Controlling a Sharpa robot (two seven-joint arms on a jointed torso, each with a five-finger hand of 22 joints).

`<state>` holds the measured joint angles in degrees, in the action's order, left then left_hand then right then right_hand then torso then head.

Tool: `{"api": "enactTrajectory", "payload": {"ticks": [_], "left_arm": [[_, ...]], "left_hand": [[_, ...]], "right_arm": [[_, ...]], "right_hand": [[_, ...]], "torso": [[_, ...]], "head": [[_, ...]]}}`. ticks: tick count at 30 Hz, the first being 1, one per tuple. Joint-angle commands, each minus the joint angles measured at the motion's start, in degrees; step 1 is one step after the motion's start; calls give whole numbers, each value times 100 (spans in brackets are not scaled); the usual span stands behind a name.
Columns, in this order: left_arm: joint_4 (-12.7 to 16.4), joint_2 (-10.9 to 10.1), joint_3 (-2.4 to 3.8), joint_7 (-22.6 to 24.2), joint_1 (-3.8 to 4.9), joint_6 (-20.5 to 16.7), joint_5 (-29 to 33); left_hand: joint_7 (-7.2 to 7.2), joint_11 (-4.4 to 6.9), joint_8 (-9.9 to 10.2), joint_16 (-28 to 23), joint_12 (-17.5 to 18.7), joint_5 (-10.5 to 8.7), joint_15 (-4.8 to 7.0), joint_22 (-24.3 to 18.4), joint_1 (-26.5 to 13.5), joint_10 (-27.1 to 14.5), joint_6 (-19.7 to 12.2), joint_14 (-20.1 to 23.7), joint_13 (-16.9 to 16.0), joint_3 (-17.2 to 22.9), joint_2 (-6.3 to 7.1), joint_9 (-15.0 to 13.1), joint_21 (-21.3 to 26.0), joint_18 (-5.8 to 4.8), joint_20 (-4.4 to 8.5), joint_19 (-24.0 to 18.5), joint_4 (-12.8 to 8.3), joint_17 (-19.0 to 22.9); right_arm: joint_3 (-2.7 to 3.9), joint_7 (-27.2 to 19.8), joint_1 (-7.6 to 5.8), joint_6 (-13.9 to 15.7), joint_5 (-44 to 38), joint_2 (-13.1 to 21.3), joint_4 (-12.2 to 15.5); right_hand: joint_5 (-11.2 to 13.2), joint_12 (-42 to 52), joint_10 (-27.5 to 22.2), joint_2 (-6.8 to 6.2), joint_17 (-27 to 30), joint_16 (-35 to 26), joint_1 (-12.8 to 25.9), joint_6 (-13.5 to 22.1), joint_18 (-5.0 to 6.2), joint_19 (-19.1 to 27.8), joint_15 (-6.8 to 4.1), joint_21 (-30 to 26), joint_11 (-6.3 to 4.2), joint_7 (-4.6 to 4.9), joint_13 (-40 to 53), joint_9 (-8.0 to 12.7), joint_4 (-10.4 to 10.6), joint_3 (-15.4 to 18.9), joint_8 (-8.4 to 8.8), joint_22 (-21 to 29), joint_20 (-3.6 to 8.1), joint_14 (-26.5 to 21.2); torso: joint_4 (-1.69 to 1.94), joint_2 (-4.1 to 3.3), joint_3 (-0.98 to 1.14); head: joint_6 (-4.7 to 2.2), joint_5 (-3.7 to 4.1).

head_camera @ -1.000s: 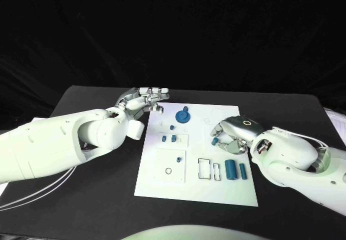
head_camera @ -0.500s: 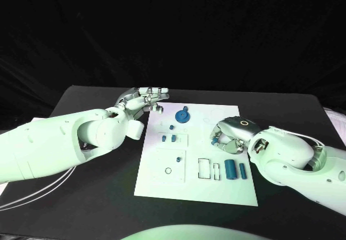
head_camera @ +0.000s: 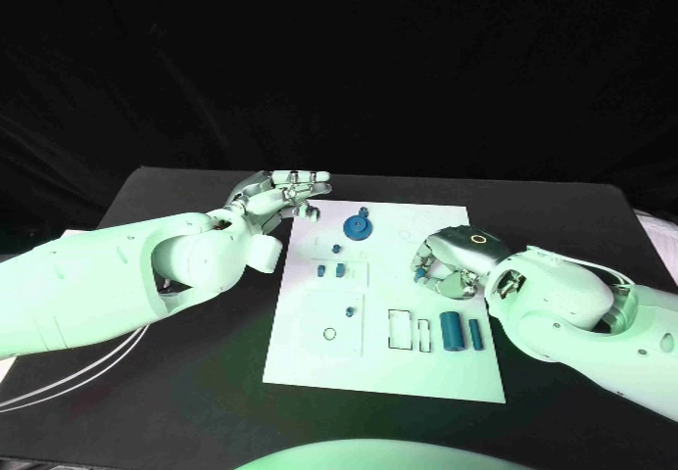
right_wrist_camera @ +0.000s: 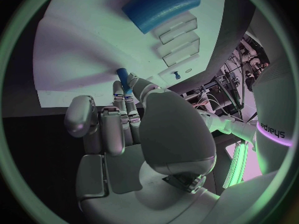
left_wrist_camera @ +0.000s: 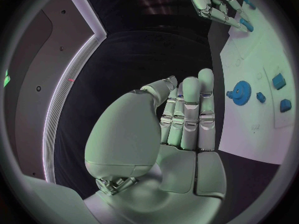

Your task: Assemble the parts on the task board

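Right hand (head_camera: 450, 262) sat over the task board (head_camera: 389, 377), right of centre, pinching a small blue peg (right_wrist_camera: 124, 77) at its fingertips. Left hand (head_camera: 283, 196) hovered off the board's far-left corner (fingers straight, together, grasping nothing). Blue gear (head_camera: 359, 228) lay nearby.

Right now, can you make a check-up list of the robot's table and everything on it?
Surface: black table.
Job's things: white task board holds a blue gear, small blue parts and a blue cylinder.
Clutter: nothing seen.
Hands: left hand hovers at the board's far left corner, holding nothing; right hand pinches a small blue part above the board.
Cables: white cables by the left arm.
Surroundings: dark backdrop.
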<state>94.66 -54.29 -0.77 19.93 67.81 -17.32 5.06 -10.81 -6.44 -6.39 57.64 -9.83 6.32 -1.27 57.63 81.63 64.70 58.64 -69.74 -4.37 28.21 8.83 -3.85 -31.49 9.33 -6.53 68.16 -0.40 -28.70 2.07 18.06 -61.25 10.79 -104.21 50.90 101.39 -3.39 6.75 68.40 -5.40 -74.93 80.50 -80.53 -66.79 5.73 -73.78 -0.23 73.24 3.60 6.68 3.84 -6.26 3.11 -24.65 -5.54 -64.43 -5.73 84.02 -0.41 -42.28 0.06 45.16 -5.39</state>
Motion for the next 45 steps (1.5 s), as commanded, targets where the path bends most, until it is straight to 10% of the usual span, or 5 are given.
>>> {"api": "enactTrajectory", "payload": {"ticks": [1,12,23,45], "left_arm": [[8,7,3,24,0,120,-14],[-3,9,3,14,-1,137,-14],[-18,58,3,8,-3,163,-14],[-17,98,3,8,-4,170,-14]], "left_hand": [[-10,0,19,19,-38,-6,11,-5,-7,-29,-40,43,6,9,-57,4,30,108,-14,-30,-29,6],[-12,-2,17,21,-52,-7,9,-7,-9,-37,-40,48,7,3,-66,2,34,109,-16,-32,-38,13],[-12,-2,17,21,-52,-7,9,-7,-9,-37,-40,48,7,3,-66,2,34,109,-16,-32,-38,13],[-12,-2,17,21,-52,-7,9,-7,-9,-37,-40,48,7,3,-66,2,34,109,-16,-32,-38,13]], "right_arm": [[10,51,1,315,-54,21,62],[114,34,-53,570,383,202,599],[102,-141,105,519,628,-347,928],[-89,-292,547,137,1037,-1221,318]], "right_hand": [[28,19,68,121,-17,32,-65,-58,-9,-42,-47,49,3,4,7,-40,-15,-49,-28,-31,17,322],[27,3,112,123,-23,39,-117,-82,-14,-59,-57,67,-4,15,8,-57,-54,-78,-33,-55,29,325],[17,-21,112,118,-5,30,-147,-76,-9,-45,-54,52,4,33,4,-62,-83,-95,-24,-31,33,323],[-11,-60,101,132,28,11,-171,-50,3,-9,-43,16,24,61,-1,-65,-112,-123,-1,27,31,317]], "torso": [[3,4,4],[-11,5,-2],[15,4,-8],[-1,-3,3]], "head": [[-1,1],[-11,0],[3,-54],[60,-171]]}}
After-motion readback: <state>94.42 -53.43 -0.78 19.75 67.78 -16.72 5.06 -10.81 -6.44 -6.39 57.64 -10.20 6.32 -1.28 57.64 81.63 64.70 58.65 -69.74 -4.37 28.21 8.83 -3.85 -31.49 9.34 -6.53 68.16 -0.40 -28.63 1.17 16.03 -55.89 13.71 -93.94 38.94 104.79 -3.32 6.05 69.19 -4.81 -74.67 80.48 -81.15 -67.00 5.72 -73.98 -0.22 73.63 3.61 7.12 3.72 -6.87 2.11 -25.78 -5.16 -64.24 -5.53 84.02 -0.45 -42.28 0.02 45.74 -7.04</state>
